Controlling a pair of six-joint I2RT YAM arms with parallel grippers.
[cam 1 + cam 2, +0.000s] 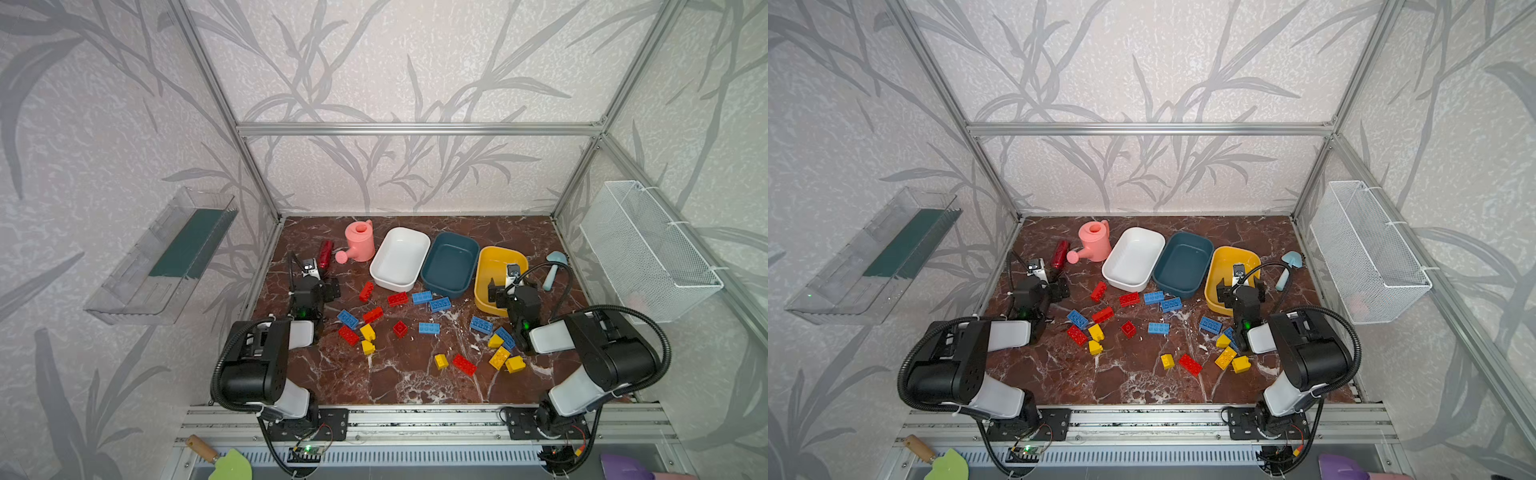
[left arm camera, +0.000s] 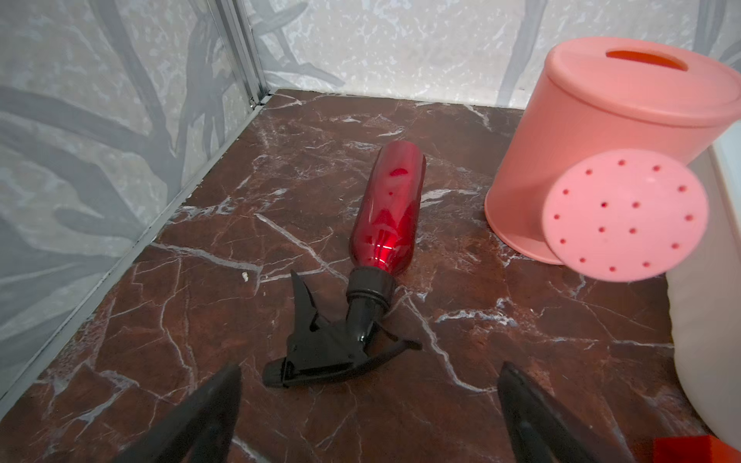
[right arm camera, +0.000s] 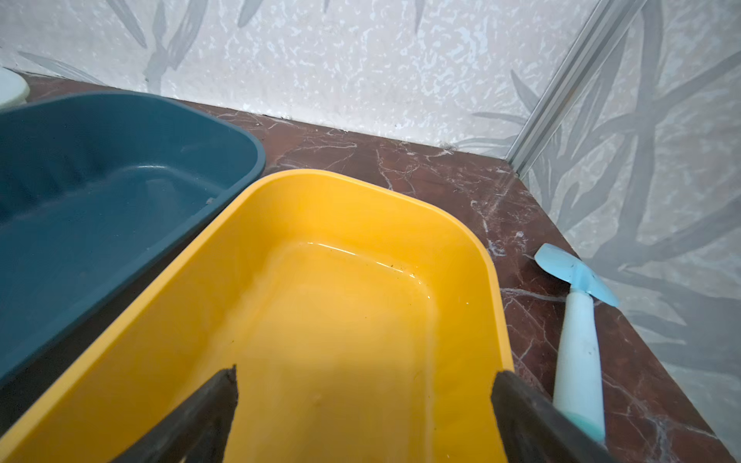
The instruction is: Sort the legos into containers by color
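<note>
Well, the legos (image 1: 400, 328), red, blue and yellow, lie loose across the middle of the desk (image 1: 415, 386). They are on the near side of the white tub (image 1: 401, 257), teal tub (image 1: 451, 266) and yellow tub (image 3: 341, 320), which stand in a row toward the far edge. My right gripper (image 3: 365, 373) hangs spread wide over the yellow tub's near end, holding nothing. My left gripper (image 2: 371, 368), equally wide and bare, sits by the left edge, facing a red spray bottle (image 2: 387, 204) beside a pink watering can (image 2: 601, 132).

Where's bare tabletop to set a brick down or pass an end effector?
Bare: the front strip of tabletop, nearer the robot than the red brick and yellow brick; also behind the teal tub and yellow tub. Crowded: the middle band of bricks, thickest around the yellow cluster.
</note>
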